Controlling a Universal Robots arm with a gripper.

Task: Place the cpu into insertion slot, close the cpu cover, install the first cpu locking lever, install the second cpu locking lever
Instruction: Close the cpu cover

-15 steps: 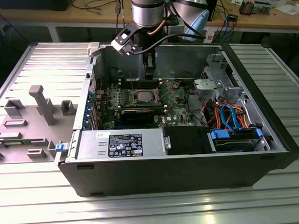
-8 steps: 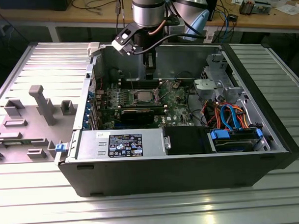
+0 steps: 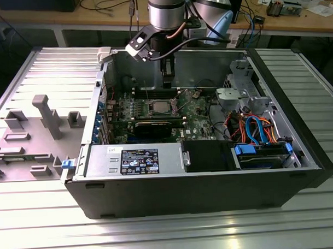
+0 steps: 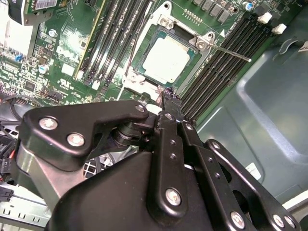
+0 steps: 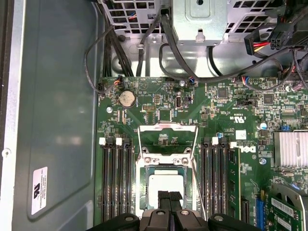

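cpu (image 4: 166, 60) sits flat in the insertion slot (image 5: 144, 163), mid-board between the two banks of memory slots (image 5: 115, 178), well off the edges of the green board (image 5: 154, 96). cpu cover (image 5: 167, 127) is hinged open, clear of the slot. Gripper (image 5: 169, 196) hovers over the slot's rim, fingers pinched together, nothing seen between them. Judgement: cpu is light and rigid with a smooth matte metal lid, likely fragile underneath, so edges only. Cover is thin stamped sheet, probably springy; press on a frame bar. Locking lever (image 4: 231, 52) is thin stiff wire, likely slippery.
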